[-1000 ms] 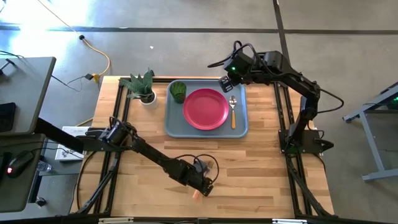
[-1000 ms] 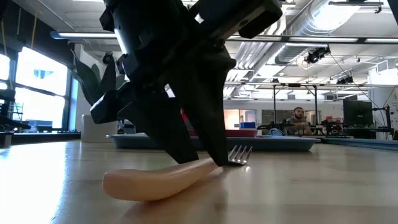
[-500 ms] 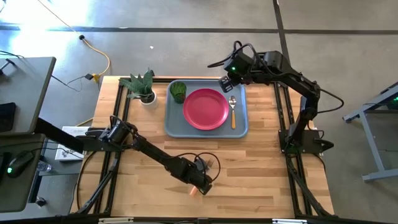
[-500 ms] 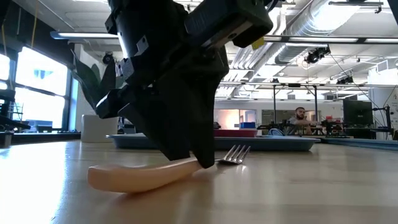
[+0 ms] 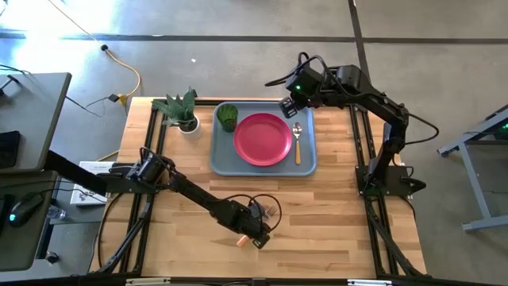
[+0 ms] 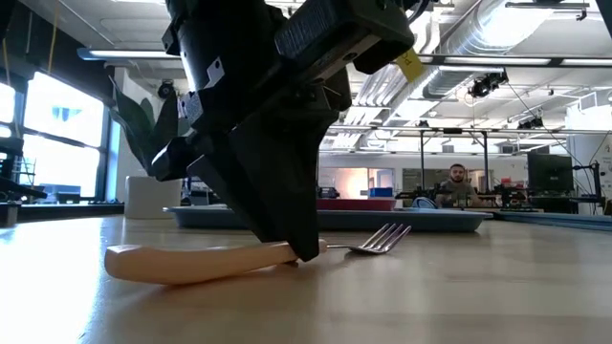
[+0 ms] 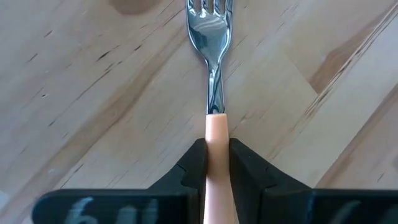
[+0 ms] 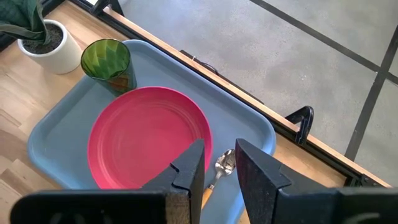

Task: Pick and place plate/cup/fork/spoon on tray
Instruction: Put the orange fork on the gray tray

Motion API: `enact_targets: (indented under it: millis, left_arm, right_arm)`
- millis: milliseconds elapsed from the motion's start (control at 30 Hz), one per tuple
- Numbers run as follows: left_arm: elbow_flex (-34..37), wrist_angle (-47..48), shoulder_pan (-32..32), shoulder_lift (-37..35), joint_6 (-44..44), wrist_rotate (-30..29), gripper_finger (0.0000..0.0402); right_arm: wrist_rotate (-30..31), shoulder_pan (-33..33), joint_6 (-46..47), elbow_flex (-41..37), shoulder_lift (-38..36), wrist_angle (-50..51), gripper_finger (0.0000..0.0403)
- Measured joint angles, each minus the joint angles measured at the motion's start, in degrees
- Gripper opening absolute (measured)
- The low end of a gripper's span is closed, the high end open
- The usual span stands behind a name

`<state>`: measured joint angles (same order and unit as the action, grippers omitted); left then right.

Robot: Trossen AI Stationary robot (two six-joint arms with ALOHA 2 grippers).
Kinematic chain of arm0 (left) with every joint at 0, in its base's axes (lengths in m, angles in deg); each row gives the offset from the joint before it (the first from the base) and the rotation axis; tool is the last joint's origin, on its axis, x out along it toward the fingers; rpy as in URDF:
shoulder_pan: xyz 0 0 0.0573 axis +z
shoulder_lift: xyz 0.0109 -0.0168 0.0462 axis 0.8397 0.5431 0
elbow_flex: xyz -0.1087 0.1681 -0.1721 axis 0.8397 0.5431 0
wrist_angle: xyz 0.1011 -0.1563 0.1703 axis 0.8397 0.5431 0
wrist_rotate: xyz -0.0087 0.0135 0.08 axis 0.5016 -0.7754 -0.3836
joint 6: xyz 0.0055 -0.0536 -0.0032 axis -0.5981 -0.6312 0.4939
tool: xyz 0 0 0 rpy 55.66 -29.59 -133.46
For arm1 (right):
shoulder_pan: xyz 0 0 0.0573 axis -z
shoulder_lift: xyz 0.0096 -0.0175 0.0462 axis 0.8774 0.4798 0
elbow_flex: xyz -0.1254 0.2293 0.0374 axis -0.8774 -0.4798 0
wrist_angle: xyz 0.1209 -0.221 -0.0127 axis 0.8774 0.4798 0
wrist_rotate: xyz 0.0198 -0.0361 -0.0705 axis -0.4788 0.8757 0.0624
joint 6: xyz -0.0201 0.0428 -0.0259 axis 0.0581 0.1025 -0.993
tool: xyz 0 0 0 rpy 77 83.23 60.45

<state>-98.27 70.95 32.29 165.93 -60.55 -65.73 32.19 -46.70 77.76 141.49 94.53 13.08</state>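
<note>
The fork (image 5: 255, 226) lies on the bare wood near the table's front edge; its silver tines (image 7: 209, 7) point toward the far side and its orange handle (image 6: 191, 260) rests on the table. My left gripper (image 5: 259, 235) is shut on the handle. The light blue-grey tray (image 5: 222, 155) at the far middle holds the pink-red plate (image 5: 263, 139), the dark green cup (image 5: 228, 116) and the spoon (image 5: 298, 143). My right gripper (image 8: 214, 165) hovers open and empty over the tray's far right corner. My left gripper pinches the fork's orange handle (image 7: 217, 127) between its two fingers (image 7: 194, 158), at the end next to the metal neck. The fingers come from above, slanting down, one on each side of the handle. The handle rests on the table (image 6: 459, 287) and the tines (image 6: 384, 237) tilt slightly up.
A leafy plant in a white pot (image 5: 181, 111) stands left of the tray at the table's far left. Bare wood (image 5: 341, 222) lies around the fork. In the low view a person (image 6: 459, 186) sits in the room far behind the table.
My left gripper's fingers have shut on the fork's handle. The fork has turned about on the table: its handle end has swung toward the table's left edge while the tines stayed near where they were.
</note>
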Motion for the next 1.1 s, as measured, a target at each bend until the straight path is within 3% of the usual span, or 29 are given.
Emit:
enact_targets:
  millis: [700,1100]
  left_arm:
    - [0.12,-10.74,4.16,-2.54,-1.34,0.09,0.004]
    - [0.01,-13.73,8.03,-2.65,-11.35,-1.16,0.0041]
  right_arm:
    - [-1.64,-0.04,1.36,0.0,0.0,-0.01,0.0083]
    - [-0.39,1.18,-1.09,0.0,0.0,-0.24,0.0083]
